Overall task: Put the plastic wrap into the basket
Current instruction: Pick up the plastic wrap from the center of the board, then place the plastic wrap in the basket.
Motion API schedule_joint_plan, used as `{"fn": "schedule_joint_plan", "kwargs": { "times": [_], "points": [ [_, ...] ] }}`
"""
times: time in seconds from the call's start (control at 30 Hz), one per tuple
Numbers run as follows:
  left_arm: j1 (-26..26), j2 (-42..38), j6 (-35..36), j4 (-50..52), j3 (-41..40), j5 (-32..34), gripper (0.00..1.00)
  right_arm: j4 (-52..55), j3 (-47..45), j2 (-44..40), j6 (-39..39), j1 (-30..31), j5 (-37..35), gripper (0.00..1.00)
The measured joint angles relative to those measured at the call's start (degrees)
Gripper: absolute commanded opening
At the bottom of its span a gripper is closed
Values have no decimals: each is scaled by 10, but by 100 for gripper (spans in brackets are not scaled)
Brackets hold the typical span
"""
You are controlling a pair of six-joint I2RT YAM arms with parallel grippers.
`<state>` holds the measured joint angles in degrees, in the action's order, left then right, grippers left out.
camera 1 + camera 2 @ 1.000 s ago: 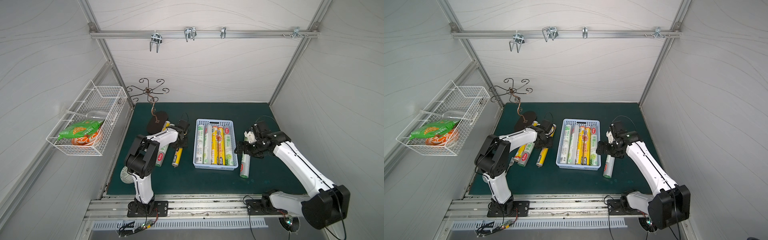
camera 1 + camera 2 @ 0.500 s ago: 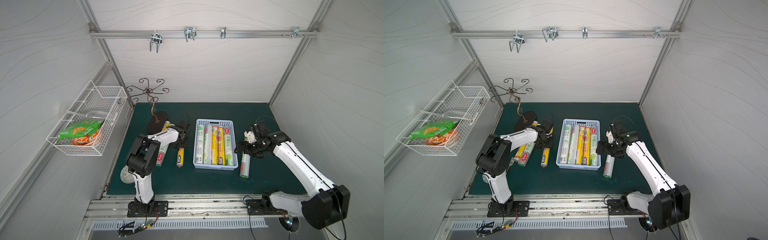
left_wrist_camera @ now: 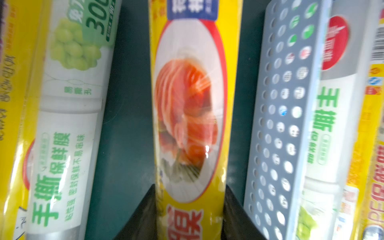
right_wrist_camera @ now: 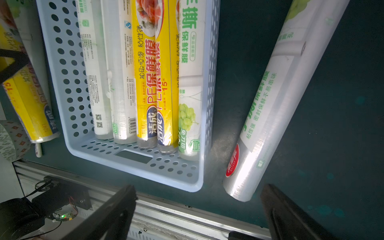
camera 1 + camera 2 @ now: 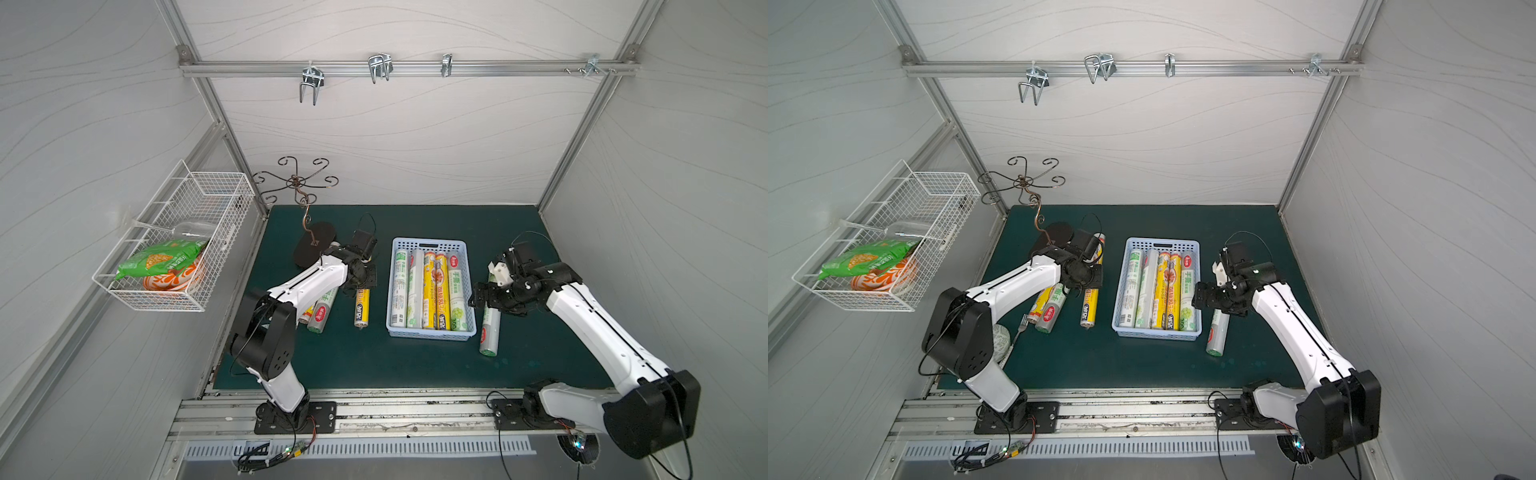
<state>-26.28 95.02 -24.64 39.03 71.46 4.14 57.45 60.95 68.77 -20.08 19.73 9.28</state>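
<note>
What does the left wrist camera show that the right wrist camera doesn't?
Only the left wrist view shows the left tool shut on the yellow printed plastic wrap roll. Only the right wrist view shows the open right tool, the white green-printed roll lying on the dark green mat beside the light blue perforated plastic basket, and its handle slot. Both show that basket's holed wall with rolls inside.

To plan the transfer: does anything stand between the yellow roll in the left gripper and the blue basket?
Only bare mat lies between the yellow roll and the basket; its perforated side wall must be cleared.
</note>
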Motion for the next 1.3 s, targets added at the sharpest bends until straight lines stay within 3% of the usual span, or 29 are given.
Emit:
{"fn": "schedule_joint_plan", "kwargs": {
  "times": [0.5,0.73,1.3],
  "points": [
    [-94,-32,-59,44,127,-4,28,0,0,-4,0,0,0,99],
    [-128,7,-81,45,177,-10,29,0,0,-7,0,0,0,99],
    [-148,112,-108,29,183,-50,29,0,0,-8,0,0,-3,99]
  ]
}}
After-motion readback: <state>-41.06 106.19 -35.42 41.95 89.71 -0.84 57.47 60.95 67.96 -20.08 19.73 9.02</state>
